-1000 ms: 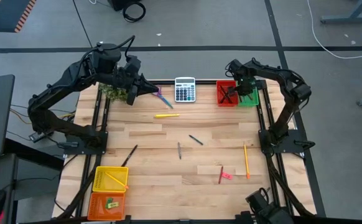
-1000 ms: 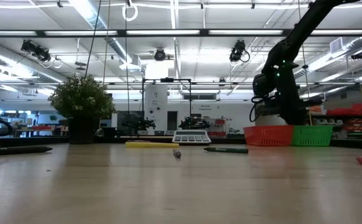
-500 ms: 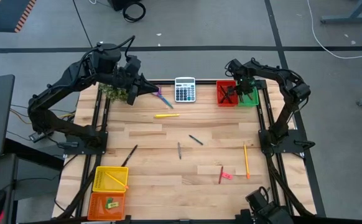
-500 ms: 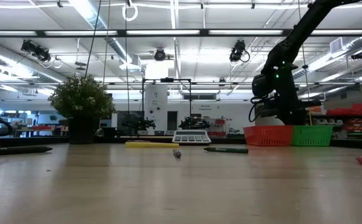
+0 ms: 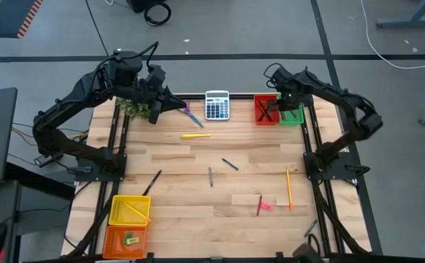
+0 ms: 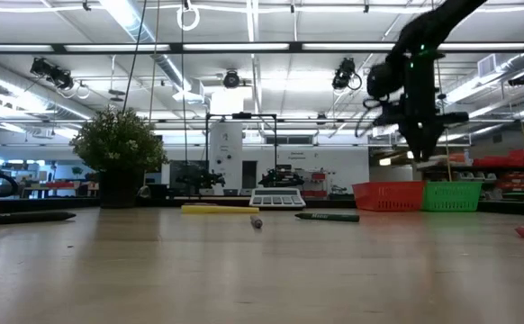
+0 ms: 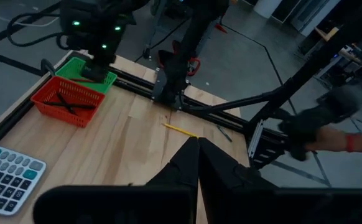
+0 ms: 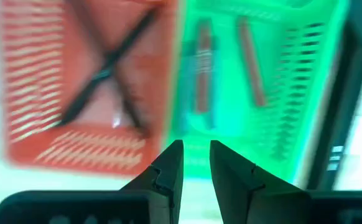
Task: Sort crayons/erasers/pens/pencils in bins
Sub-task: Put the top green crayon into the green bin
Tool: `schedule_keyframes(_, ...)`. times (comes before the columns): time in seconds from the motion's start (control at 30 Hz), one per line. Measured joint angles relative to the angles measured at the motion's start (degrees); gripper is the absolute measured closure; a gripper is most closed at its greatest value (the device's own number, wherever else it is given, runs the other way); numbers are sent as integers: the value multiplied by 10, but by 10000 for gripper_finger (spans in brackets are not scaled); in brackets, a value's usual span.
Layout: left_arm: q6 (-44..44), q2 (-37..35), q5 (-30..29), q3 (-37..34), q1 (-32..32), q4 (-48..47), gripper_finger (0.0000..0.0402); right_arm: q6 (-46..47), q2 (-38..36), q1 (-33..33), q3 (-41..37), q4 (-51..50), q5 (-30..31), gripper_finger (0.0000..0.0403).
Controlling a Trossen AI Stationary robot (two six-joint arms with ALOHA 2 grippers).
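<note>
Four bins sit on my bench: the red bin and the green bin side by side at the upper right of the overhead frame, the yellow bin and the orange bin stacked at the lower left. My right tool hangs above the red and green pair, its fingers a little apart with nothing between them. Its wrist camera looks down on two black pens crossed in the red bin and two crayons lying in the green one. In the low view that tool is clear of the bin rims.

My left tool waits at the upper left of the overhead frame, beside the plant, clenched on nothing; its fingers meet in the wrist view.

Loose on the bench I see a yellow pen below the calculator, a black pen left of centre, two short dark sticks near the middle, a pencil at right, and a red crayon touching or just beside a pink eraser at lower right. A pencil lies in the yellow bin and a green eraser in the orange one. Purple scissors lie left of the calculator.
</note>
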Motion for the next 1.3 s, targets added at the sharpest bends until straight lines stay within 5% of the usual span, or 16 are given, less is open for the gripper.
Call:
schedule_keyframes(0.23, 29, 0, 0, 0, 0, 2, 378, 40, -26, 147, 29, -9, -62, 317)
schedule_keyframes(0.57, 41, 0, 0, 0, 2, 4, 388, 80, 83, 350, 164, -7, -73, 317)
schedule_keyframes(0.97, 39, -5, 0, 0, 2, 4, 381, 125, 224, 442, 193, 9, -154, 317)
schedule_keyframes(1.3, 37, -5, 0, 0, 2, 4, 385, 143, 275, 478, 193, 42, -154, 317)
